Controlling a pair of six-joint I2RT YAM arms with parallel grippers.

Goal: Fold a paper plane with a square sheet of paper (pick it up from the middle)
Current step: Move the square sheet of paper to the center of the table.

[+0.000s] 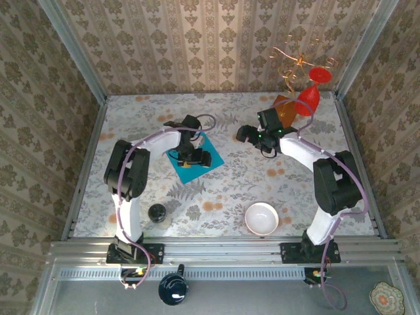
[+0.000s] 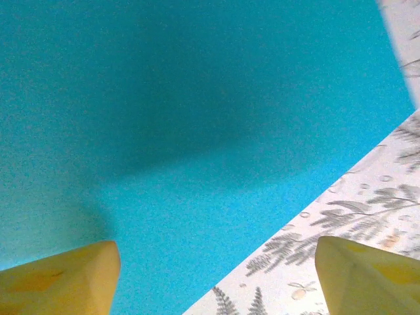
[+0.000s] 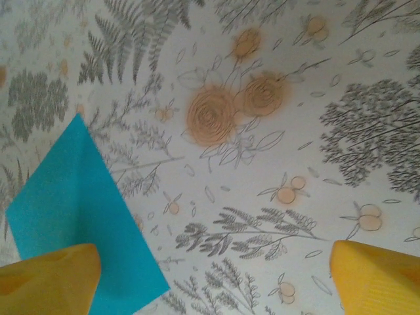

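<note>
I note left claw (image 2: 216, 244) released low over the paper (image 2: 164, 118), its edge running between the jaws; right claw (image 3: 213, 248) wide open but closing, paper corner beside one jaw.

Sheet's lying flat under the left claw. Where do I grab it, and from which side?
Grip the square sheet of paper near its middle, coming straight down with the left claw. It lies flat on the table with no lifted edge visible, so a side approach probably fails; pinch up a ridge.
</note>
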